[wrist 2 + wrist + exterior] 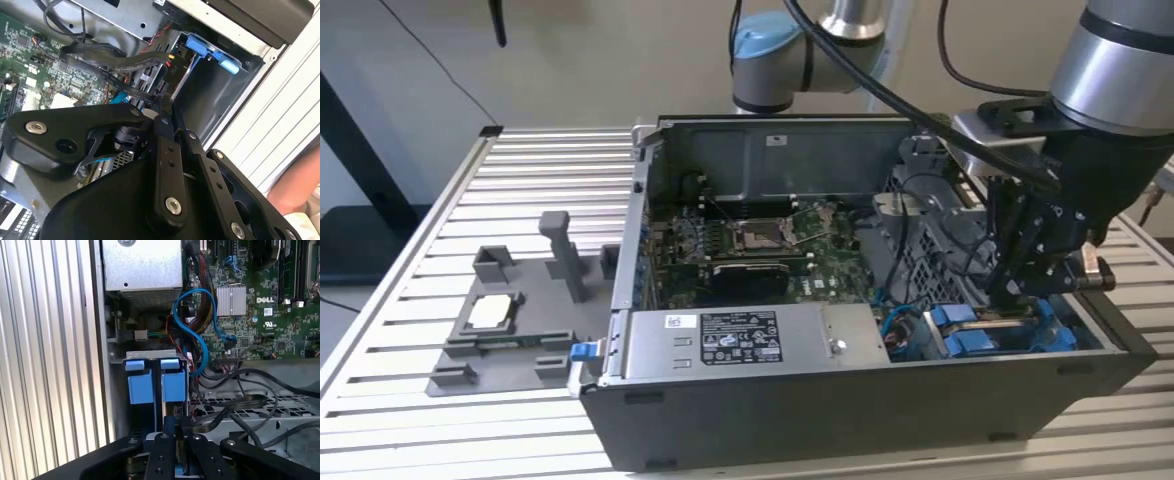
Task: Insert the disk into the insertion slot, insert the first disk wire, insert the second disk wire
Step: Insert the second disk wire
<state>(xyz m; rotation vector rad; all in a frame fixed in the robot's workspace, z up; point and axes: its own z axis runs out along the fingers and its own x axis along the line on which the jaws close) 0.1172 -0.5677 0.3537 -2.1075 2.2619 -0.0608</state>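
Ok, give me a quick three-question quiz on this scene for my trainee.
1. True or false: the black gripper reaches into the open dark grey metal computer case at the exterior view's right.
2. How many bright blue plastic carriers stand side by side in the first wrist view? A one, B two, C four.
3. Fill in: the thin looped cable beside the green motherboard is coloured ____.
Key: 1 true; 2 B; 3 blue.

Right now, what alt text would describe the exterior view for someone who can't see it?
A robot arm's gripper reaches down into an open computer case, above blue drive carriers in its corner on the exterior view's right. The case sits on a slatted metal table beside a grey fixture.
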